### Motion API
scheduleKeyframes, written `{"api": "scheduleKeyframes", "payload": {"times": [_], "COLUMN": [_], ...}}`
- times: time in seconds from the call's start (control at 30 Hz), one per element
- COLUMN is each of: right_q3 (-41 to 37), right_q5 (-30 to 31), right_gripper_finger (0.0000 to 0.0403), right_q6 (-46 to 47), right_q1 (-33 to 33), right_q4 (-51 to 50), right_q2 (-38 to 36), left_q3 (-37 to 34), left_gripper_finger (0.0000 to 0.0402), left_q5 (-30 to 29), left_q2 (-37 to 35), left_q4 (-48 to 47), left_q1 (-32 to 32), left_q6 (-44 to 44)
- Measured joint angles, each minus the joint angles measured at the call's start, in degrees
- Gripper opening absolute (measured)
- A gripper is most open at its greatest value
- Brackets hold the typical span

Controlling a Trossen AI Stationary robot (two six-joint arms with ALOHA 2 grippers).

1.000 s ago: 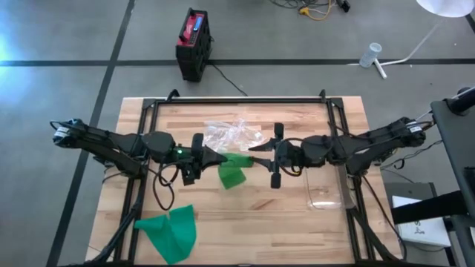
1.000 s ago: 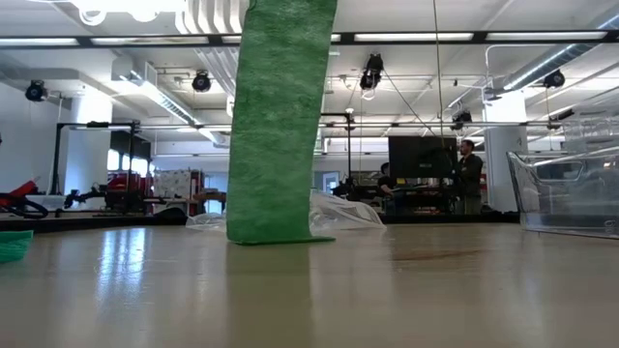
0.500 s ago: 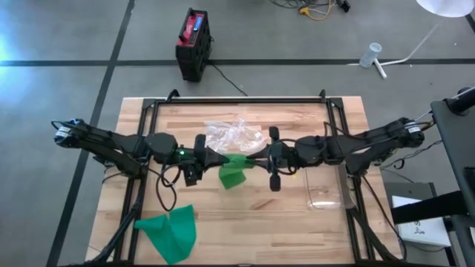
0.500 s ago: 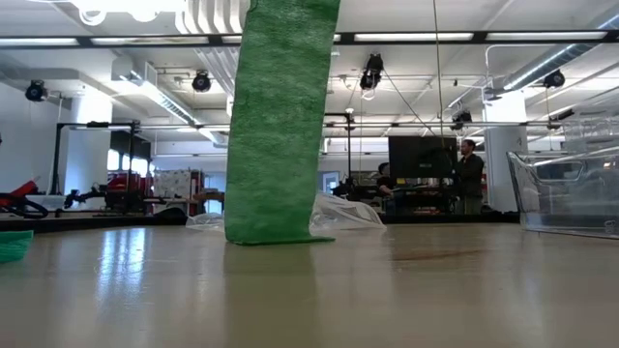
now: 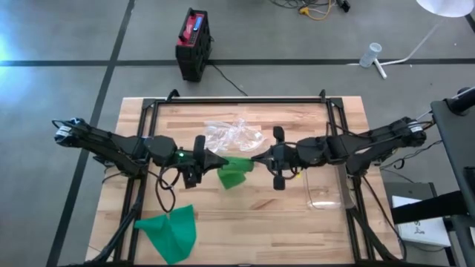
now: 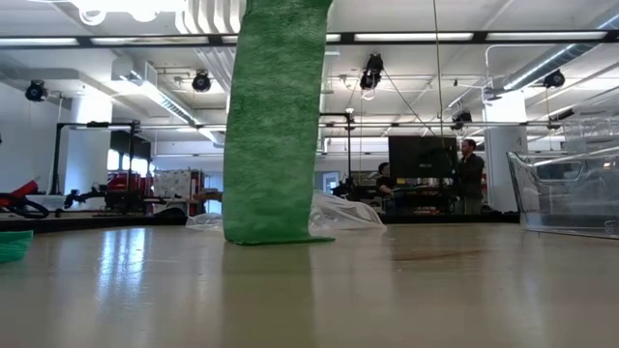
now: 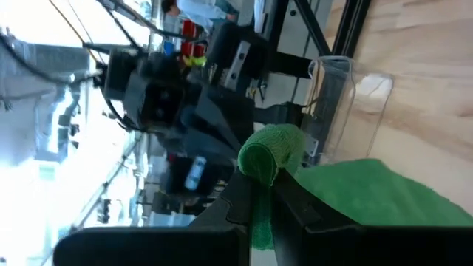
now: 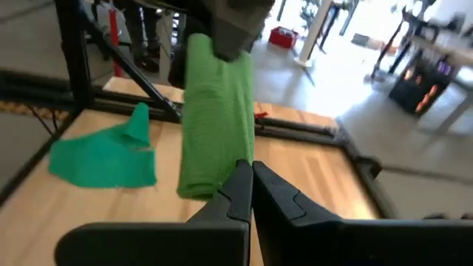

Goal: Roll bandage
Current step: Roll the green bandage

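- Bandage [image 5: 234, 172]: green, partly rolled at my left gripper [image 5: 213, 160], which clamps it; tail hangs to the table [image 5: 245, 222].
- My right gripper [image 5: 256, 159]: fingers together beside the roll; grip unclear.
- Remaining: most of the winding.

The right gripper [image 5: 256, 157] has closed its fingers and now pinches the bandage [image 5: 234, 172] edge. Its arm slid in toward the left gripper [image 5: 220, 160], then eased slightly back.
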Motion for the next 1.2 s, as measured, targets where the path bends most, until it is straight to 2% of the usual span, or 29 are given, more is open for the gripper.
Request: {"api": "scheduleKeyframes", "payload": {"times": [0.13, 0.23, 0.3, 0.43, 0.63, 0.83, 1.0, 1.2], "right_q3": [-0.16, -0.17, -0.17, -0.17, -0.44, 0.04, 0.72, 0.7], "right_q5": [6.41, 13.92, 16.26, 15.71, 12.0, 15.53, 24.39, 25.14], "right_gripper_finger": [0.0, 0.0, 0.0, 0.0011, 0.0076, 0.0128, 0.0134, 0.0118], "right_q6": [-6.55, -12.42, -16.38, -22.06, -28.38, -32.58, -35.59, -32.95], "right_q1": [2.68, 5.25, 6.87, 9.12, 10.0, 9.1, 9.19, 9.14], "right_q4": [-1.45, -0.88, 0.18, 6.61, 16.77, 18.25, 19.02, 16.79], "right_q2": [-1.01, -1.2, -1.17, -0.31, 3.68, 8.32, 10.15, 10.26], "left_q3": [0.0, 0.02, 0.02, 0.02, 0.02, 0.02, 0.02, -0.08], "left_gripper_finger": [0.0011, 0.0011, 0.0011, 0.0011, 0.0011, 0.0011, 0.0011, 0.0011], "left_q5": [0.77, 4.9, 7.34, 6.63, 4.45, 3.92, 3.23, 2.95], "left_q2": [-1.07, -2.09, -2.45, -2.78, -1.28, -0.17, -0.13, -0.13], "left_q4": [-1.76, -3.17, -2.71, -2.24, -0.49, 0.56, 1.17, 1.6], "left_q1": [-0.08, -0.07, 0.18, 1.21, 3.47, 4.03, 4.11, 4.09], "left_q6": [-4.13, -9.05, -13.74, -21.78, -34.02, -39.23, -42.34, -42.37]}}
